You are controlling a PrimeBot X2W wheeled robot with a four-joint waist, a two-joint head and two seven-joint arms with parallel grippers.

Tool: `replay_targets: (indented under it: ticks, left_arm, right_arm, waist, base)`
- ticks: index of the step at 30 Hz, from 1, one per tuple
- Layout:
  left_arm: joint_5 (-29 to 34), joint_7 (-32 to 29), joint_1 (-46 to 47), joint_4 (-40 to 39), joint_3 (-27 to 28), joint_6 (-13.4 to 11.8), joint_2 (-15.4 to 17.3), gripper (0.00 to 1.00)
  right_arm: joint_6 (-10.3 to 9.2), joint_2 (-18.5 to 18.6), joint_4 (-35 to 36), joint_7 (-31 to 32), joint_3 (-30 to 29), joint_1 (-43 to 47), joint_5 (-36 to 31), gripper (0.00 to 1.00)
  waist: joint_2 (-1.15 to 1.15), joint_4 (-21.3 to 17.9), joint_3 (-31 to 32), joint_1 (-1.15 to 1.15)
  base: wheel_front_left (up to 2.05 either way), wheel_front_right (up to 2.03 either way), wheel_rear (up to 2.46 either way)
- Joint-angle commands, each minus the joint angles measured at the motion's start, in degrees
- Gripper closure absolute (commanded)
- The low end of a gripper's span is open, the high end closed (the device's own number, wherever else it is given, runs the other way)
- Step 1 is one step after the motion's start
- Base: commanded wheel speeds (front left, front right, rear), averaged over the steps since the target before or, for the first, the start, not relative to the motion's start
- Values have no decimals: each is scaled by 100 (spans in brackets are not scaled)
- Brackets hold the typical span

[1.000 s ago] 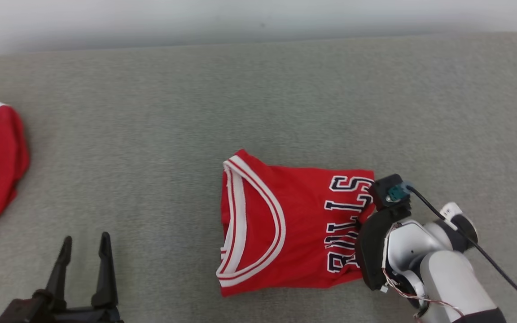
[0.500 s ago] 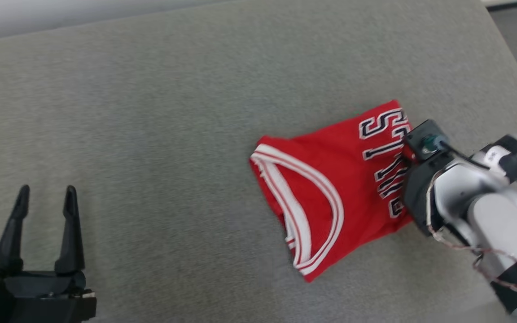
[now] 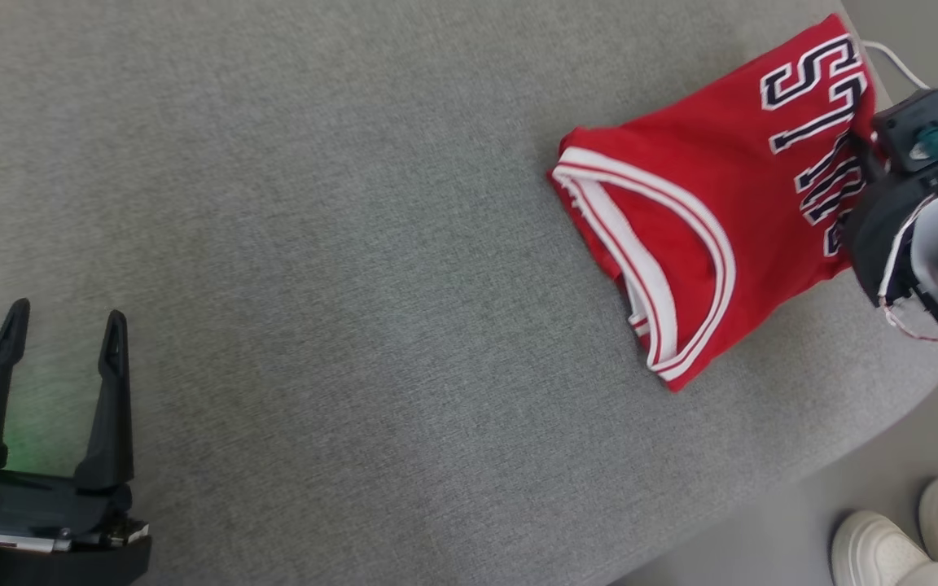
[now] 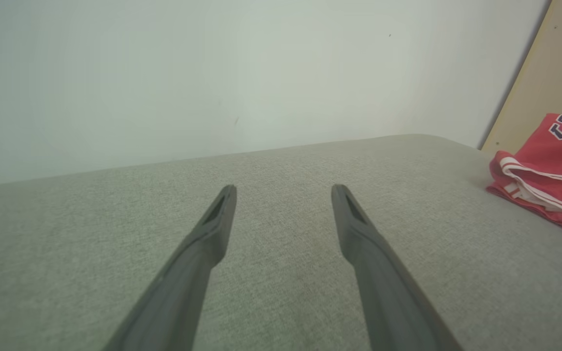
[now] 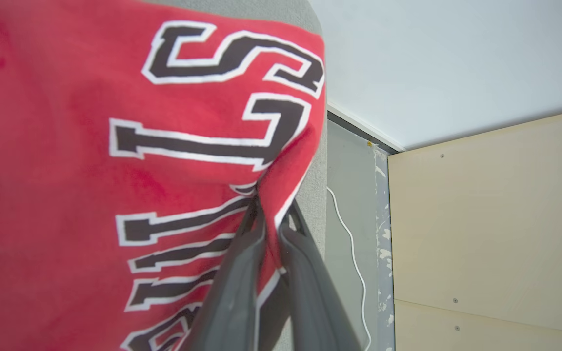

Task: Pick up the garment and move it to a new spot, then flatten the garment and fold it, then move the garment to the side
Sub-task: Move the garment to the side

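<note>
The garment (image 3: pixel 705 212) is a folded red jersey with white trim and dark lettering, lying at the grey cushion's far right end. My right gripper (image 5: pixel 271 209) is shut on the garment's lettered edge (image 5: pixel 291 161), cloth pinched between its two dark fingers. In the head view the right wrist (image 3: pixel 909 212) sits at the jersey's right side, hiding the fingers. My left gripper (image 3: pixel 62 321) stands open at the lower left over bare cushion, far from the jersey. The left wrist view shows its fingers (image 4: pixel 212 234) spread, with the garment (image 4: pixel 549 170) off to the right.
The grey cushion (image 3: pixel 339 244) ends in a rounded edge at the lower right. A person's pale shoes (image 3: pixel 917 545) stand on the floor there. A white cable (image 5: pixel 354 258) and a beige panel (image 5: pixel 495 219) lie beyond the cushion's end.
The head camera has swung, bringing the cushion's end and the shoes into view. The right gripper has dragged the jersey toward the cushion's right end. The left gripper stays open.
</note>
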State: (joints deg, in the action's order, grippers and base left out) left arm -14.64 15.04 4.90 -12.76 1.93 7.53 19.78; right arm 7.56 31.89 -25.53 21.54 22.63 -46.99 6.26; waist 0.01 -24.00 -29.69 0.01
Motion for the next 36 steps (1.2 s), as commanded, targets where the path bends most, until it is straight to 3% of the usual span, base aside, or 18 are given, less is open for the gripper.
replay_targets:
  ticks: [1, 20, 21, 22, 23, 30, 36]
  left_arm:
    - [1, 16, -33, -50, 14, -10, 39, 0]
    - [-88, 15, -84, -254, 74, -10, 315, 0]
    - [-94, 15, -73, -258, 77, -10, 318, 0]
    - [-87, 15, -64, -255, 77, -10, 320, 0]
    - [-83, 15, -57, -244, 72, -10, 313, 0]
    - [-94, 16, 41, -80, -14, -10, 23, 0]
    - [-98, 15, -23, 262, 68, -10, -398, 0]
  right_arm:
    - [-17, -3, -29, -48, -42, -42, -46, 100]
    - [-17, -174, -486, -727, -1013, -56, -540, 100]
    - [-17, -175, -499, -758, -1025, -56, -566, 78]
    - [-17, -184, -513, -774, -1040, -57, -603, 21]
    - [-17, -204, -515, -804, -1062, -59, -635, 0]
    - [-17, -335, -466, -939, -1248, 155, -611, 0]
    - [-17, -506, 69, -1255, -1560, 777, -434, 0]
  waist:
    - [-1, -232, -254, -1]
    - [-1, -212, -436, -1]
    - [-1, -200, -438, -1]
    - [-1, -188, -438, -1]
    - [-1, -172, -430, -1]
    - [-1, 87, -122, -1]
    - [-1, 458, 462, -1]
  base:
    - [0, 0, 0]
    - [0, 0, 0]
    - [0, 0, 0]
    - [0, 0, 0]
    - [0, 0, 0]
    - [0, 0, 0]
    - [0, 0, 0]
